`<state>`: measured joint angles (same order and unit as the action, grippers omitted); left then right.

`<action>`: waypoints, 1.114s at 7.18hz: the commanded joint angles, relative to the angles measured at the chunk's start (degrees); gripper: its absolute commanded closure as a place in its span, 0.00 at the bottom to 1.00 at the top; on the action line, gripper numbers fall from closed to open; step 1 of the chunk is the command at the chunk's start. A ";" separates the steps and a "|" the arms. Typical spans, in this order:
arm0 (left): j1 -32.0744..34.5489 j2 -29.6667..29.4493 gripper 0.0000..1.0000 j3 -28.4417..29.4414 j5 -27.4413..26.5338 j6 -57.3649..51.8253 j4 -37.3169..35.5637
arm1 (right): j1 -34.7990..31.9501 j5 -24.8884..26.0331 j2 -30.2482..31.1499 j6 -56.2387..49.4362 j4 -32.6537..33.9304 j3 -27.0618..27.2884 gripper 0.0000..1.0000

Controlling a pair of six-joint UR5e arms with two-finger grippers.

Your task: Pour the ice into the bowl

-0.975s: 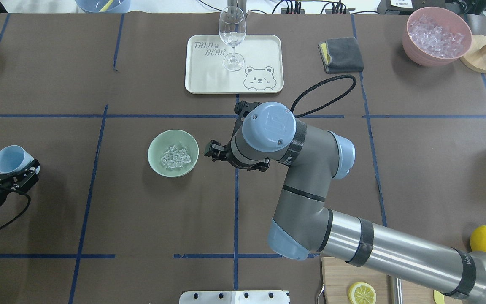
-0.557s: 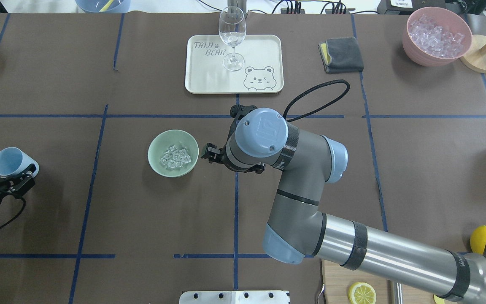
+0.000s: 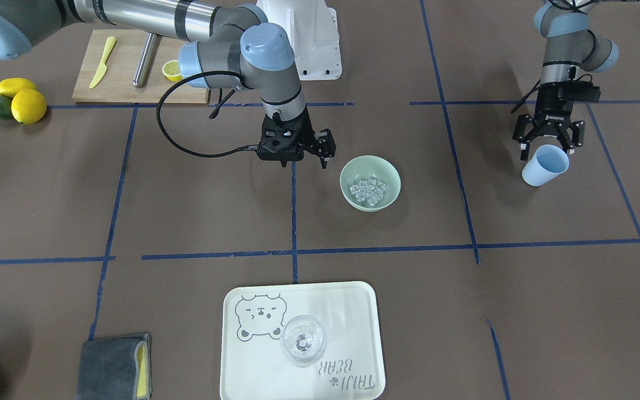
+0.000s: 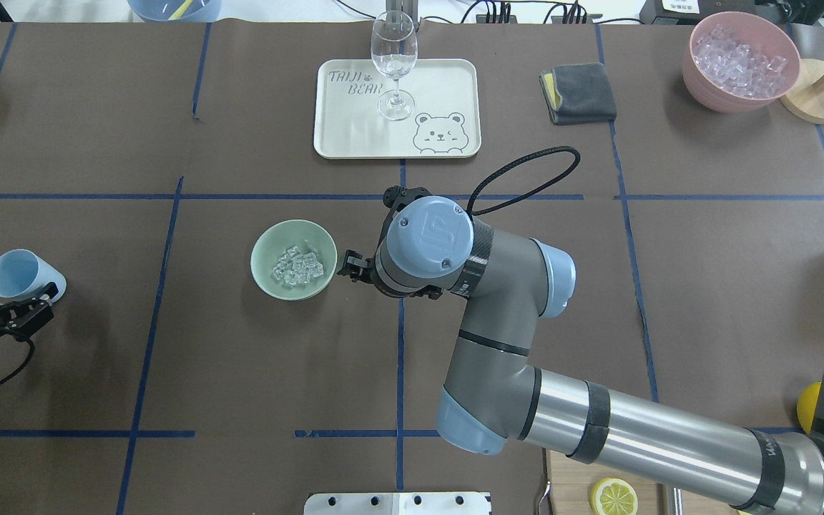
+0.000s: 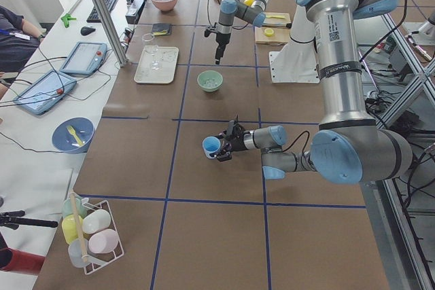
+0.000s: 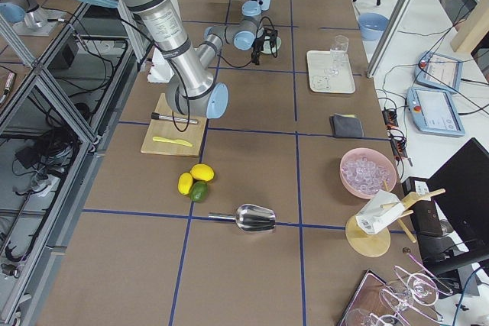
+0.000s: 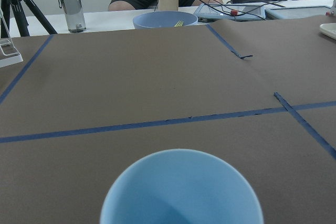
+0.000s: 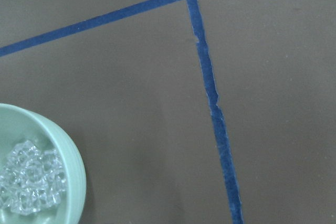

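Observation:
The pale green bowl (image 4: 262, 247) stands left of the table's middle, and the clear ice cubes (image 4: 297, 266) lie inside it. It also shows in the front view (image 3: 353, 169), with the ice (image 3: 369, 190), and at the right wrist view's lower left (image 8: 71, 163). My right gripper (image 3: 304, 163) points down just beside the bowl, open and empty, one finger (image 4: 352, 271) close to the rim. The light blue cup (image 4: 18, 275) stands empty at the far left. My left gripper (image 4: 8, 304) is open just behind the cup (image 3: 545, 164), not touching it.
A cream tray (image 4: 326, 143) with a wine glass (image 4: 393, 57) sits beyond the bowl. A grey cloth (image 4: 578, 93) and a pink bowl of ice (image 4: 741, 61) are at the far right. A cutting board with a lemon half (image 4: 612, 495) lies near the robot.
My left gripper has drawn back a little from the cup; the cup now stands free. My right arm has moved left, closer to the bowl.

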<state>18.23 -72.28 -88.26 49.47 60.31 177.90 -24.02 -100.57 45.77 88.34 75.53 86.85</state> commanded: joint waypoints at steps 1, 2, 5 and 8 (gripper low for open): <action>3.11 0.74 0.00 -2.34 2.72 -2.46 -0.01 | 0.55 0.46 -0.94 0.16 0.06 -0.89 0.00; 5.05 0.74 0.00 -3.14 4.13 -4.04 -0.01 | 0.55 0.46 -3.73 0.34 0.06 -4.03 0.00; 6.82 0.74 0.00 -3.58 5.90 -4.93 -0.10 | 0.37 0.46 -6.74 -0.09 0.06 -6.26 0.00; 10.33 0.74 0.00 -6.03 9.76 -7.74 -1.76 | 0.20 1.87 -11.99 -0.89 -0.20 -14.48 0.00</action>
<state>26.93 -71.57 -92.83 57.43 53.76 177.21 -23.78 -99.09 36.69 87.68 75.43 76.32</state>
